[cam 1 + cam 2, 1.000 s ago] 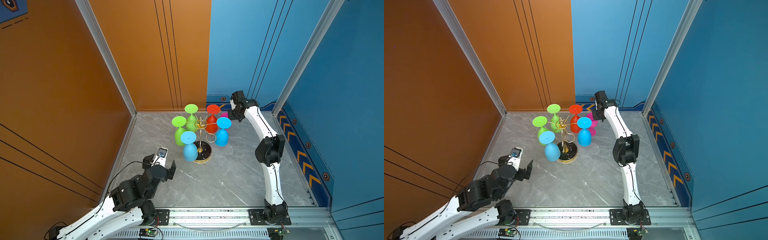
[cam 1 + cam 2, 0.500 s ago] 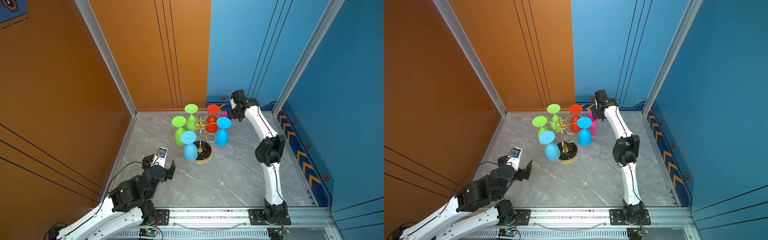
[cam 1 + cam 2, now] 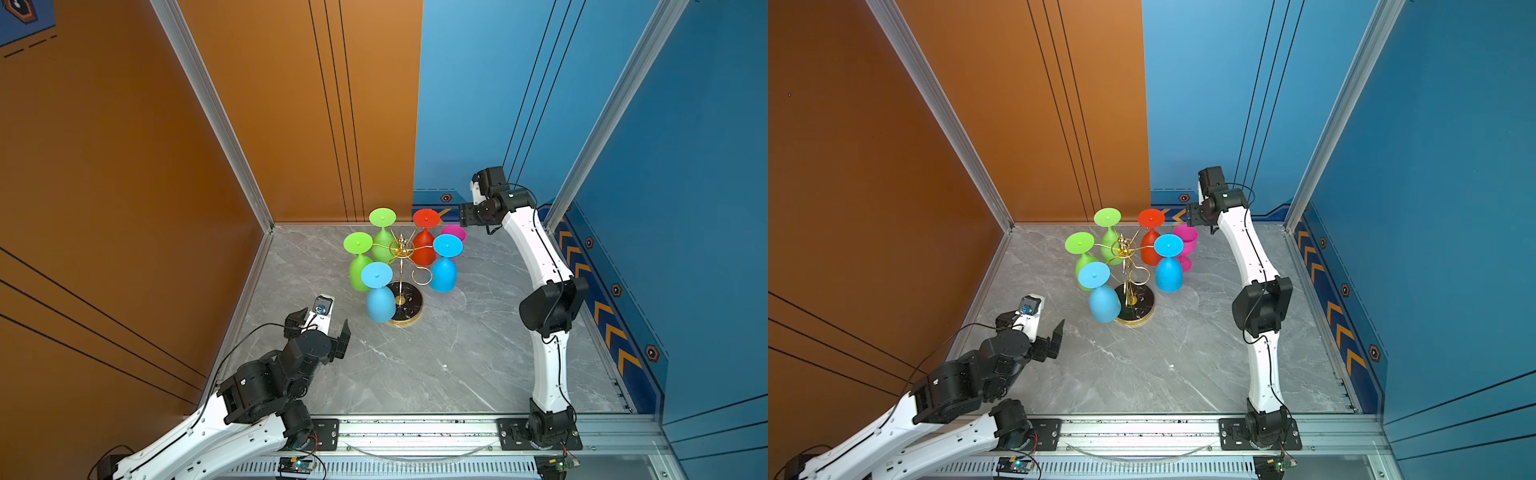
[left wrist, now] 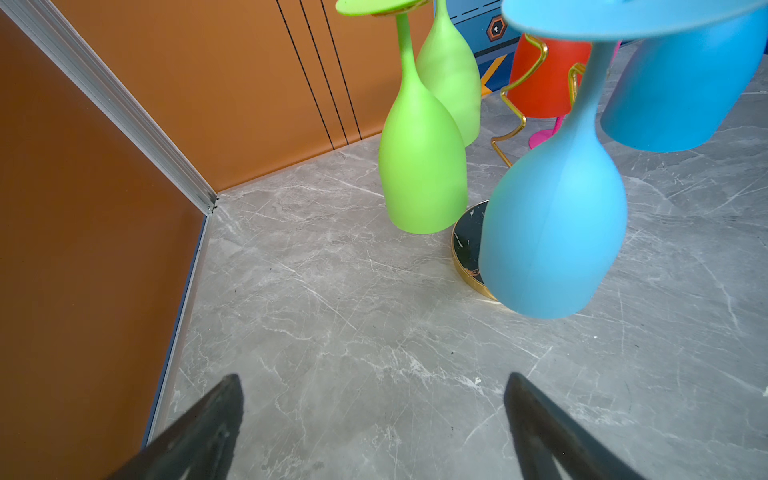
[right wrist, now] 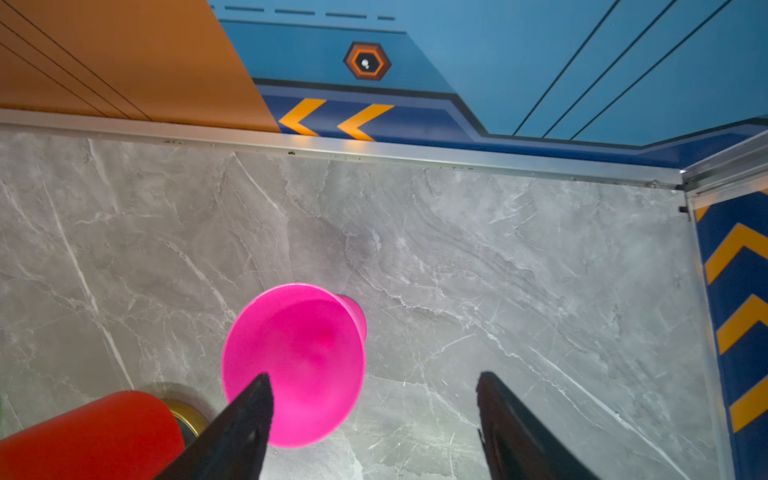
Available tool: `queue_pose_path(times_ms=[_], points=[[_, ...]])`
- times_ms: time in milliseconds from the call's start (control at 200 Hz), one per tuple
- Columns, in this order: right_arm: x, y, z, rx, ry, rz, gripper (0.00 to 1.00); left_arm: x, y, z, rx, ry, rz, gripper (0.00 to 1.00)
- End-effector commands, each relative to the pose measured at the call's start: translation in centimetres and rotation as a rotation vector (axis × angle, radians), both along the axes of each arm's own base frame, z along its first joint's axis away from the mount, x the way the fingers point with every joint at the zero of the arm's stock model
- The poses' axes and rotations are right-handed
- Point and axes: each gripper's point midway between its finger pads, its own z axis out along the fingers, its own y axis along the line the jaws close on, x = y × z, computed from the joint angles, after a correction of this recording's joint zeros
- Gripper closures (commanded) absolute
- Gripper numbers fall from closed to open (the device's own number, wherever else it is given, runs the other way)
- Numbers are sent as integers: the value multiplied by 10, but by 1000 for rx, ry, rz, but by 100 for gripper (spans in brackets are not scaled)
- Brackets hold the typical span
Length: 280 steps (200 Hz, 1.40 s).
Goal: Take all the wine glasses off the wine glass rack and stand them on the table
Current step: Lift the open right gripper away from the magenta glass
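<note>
five glasses hang bowl-down on the wine glass rack (image 3: 401,248): front green glass (image 3: 359,272), back green glass (image 3: 382,249), red glass (image 3: 424,251), front blue glass (image 3: 380,305), right blue glass (image 3: 444,276). the red glass and right blue glass sit between the rack pole and the pink wine glass (image 3: 1190,241) and partly cover it in both top views. the front blue glass hangs over the rack's base (image 3: 411,300) and hides part of it in the left wrist view. one curled loop arm (image 3: 422,276) sticks out bare toward the front.

table (image 3: 457,353) is grey marble with pale veins. orange wall (image 3: 291,104) left and back-left, blue wall (image 3: 478,104) back-right and right, orange chevrons (image 3: 606,328) low down. aluminium posts (image 3: 212,112) at the corners, metal rail (image 3: 415,428) along the front edge.

pink wine glass: bright pink, opaque, upright on the table, off the rack, behind and right of it, just beside the red glass, near the back wall. rack: thin gold wire, centre pole, round black marbled base with gold rim, mid table toward the back.

right gripper (image 5: 374,376) hangs above the pink wine glass, fingers spread wide, nothing between them. one finger overlaps the rim in the right wrist view, contact cannot tell. left gripper (image 4: 374,375) raised, front-left of the rack, fingers spread wide, holding nothing, not touching the front blue glass.
</note>
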Motion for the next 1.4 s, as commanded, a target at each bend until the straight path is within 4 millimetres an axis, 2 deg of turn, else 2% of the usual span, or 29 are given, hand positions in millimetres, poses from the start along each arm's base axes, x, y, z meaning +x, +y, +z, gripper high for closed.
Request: queue_pose_path(times_ms=[0,35,45,55,150,370,400,405,666,691,891,1016,1171,1397], points=[[-18,-19,40,44,-50,-42,21,-1,3,-1,-9,6,7,2],[-20,-21,38,41,-44,-47,21,-1,3,-1,-10,6,6,2],[-26,-22,49,45,-64,-47,21,-1,2,-1,-10,6,6,2],[-28,-23,53,46,-69,-49,21,-1,3,-1,-11,7,7,2],[-43,-28,65,58,-79,-53,21,0,4,-1,-12,6,13,2],[-79,-37,79,-26,-108,-80,21,2,5,-2,-17,14,24,2],[-84,-37,81,-17,-113,-80,21,2,5,-3,-17,17,25,2],[-85,-36,76,-17,-101,-78,21,2,5,-3,-16,17,26,2],[-140,-39,99,121,-197,-84,24,7,3,-8,-36,53,33,2],[-146,-39,92,131,-185,-85,24,8,3,-9,-40,58,35,2],[-188,-15,90,332,-207,-2,26,14,14,-7,-54,54,81,2],[-205,3,92,474,-207,58,28,17,16,-10,-74,72,87,2],[-213,17,88,603,-204,77,35,22,15,-11,-105,87,89,2],[-212,38,82,768,-187,118,36,26,17,-12,-147,87,95,2]])
